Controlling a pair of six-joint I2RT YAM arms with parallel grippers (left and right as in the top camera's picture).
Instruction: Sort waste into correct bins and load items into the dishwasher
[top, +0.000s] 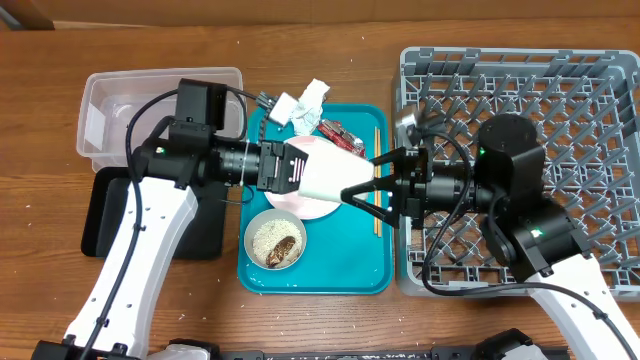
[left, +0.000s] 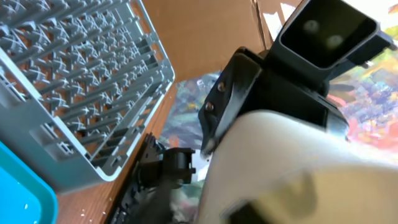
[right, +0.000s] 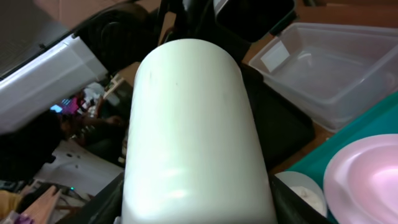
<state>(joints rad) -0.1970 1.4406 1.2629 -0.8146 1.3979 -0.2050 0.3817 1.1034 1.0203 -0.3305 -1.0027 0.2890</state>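
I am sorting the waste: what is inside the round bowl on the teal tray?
The bowl holds white rice grains with a brown food scrap on top. Its bottom beneath them is covered.

Both arms reach in from the near edge of the worktop and meet in the middle, nose to nose. The left arm (top: 150, 230) runs its white link up and away, bends at the elbow, and sends its black wrist (top: 225, 160) out level toward the right. Its claw (top: 292, 167) is opening to let go of the wide end of a small white cup (top: 322, 175), held on its side in the air. The right arm (top: 565, 265) mirrors it, wrist (top: 450, 185) pointing left. The right claw (top: 362, 188) has its fingers (top: 382, 162) spread wide to either side of the cup's narrow end; whether they press on it I can't make out.
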